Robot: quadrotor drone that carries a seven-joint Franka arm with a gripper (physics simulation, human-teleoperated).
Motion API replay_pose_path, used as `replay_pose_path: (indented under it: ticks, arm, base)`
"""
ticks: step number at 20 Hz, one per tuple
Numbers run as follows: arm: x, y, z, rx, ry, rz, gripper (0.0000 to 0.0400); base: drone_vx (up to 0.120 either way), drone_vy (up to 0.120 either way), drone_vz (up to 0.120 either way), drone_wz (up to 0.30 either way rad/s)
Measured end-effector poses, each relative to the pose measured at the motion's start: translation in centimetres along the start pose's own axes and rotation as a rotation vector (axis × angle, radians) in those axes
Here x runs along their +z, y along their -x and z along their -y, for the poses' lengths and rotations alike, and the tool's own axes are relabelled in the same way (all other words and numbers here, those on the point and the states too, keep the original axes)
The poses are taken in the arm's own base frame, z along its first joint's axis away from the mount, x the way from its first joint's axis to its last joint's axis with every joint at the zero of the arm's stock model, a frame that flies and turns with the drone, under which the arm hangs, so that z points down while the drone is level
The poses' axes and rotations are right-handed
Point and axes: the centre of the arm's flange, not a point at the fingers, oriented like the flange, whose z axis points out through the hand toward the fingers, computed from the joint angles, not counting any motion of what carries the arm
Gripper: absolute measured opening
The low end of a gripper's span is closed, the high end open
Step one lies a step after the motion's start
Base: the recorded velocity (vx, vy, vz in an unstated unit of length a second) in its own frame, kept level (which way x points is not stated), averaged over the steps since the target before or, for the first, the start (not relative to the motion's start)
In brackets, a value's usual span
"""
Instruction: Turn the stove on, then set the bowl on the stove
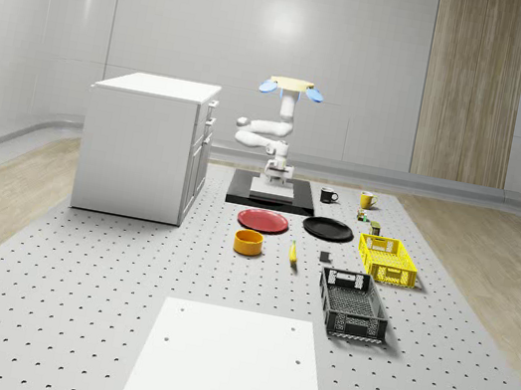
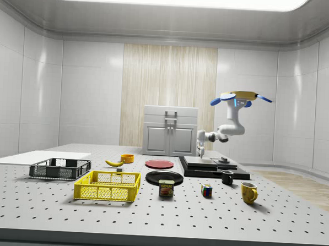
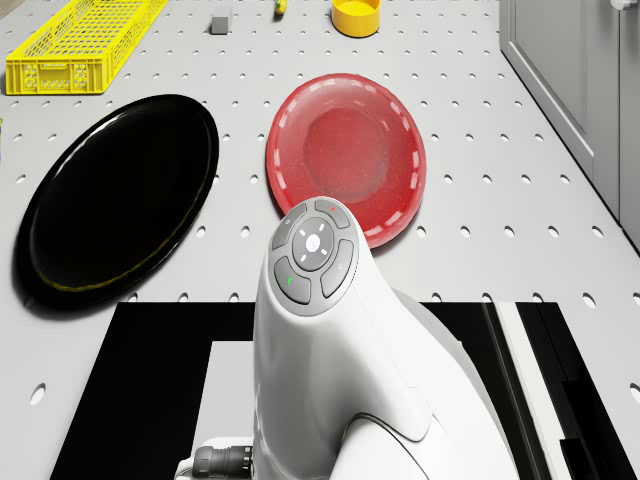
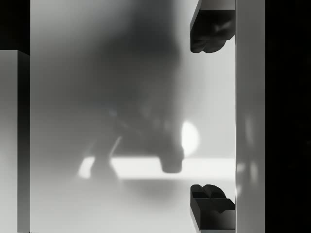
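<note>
Bowl, orange-yellow, round, low-walled [image 1: 248,242]: it stands upright on the perforated grey desk [image 1: 77,264], just in front of the red plate [image 1: 263,220] and well apart from the flat black stove [image 1: 271,195]. It looks rigid and light; the smooth glazed wall may slip, so a pinch across the rim, one finger inside and one outside, is the likely hold.

The drone [image 1: 291,86] hovers over the stove. The end effector [image 4: 212,116] hangs close above the stove's pale top plate, fingers [image 4: 210,31] parted and empty.

Count: one bowl, one stove, one red plate, one black plate [image 1: 327,229], two crates (yellow [image 1: 386,259], black [image 1: 352,305]), two mugs (black [image 2: 227,177], yellow [image 2: 248,192]), one banana [image 2: 114,163], one white cabinet [image 1: 145,144].
</note>
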Motion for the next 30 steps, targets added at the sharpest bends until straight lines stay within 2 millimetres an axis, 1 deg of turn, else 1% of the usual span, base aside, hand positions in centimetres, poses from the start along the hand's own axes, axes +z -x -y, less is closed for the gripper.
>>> replay_pose_path:
  ticks: [2, 30]
  arm:
    - [0.0, 0.0, 0.0, 0.0, 0.0, 0.0, 0.04]
    - [0.0, 0.0, 0.0, 0.0, 0.0, 0.0, 0.04]
  base:
    - [0.12, 0.0, 0.1, 0.0]
    - [0.12, 0.0, 0.0, 0.0]
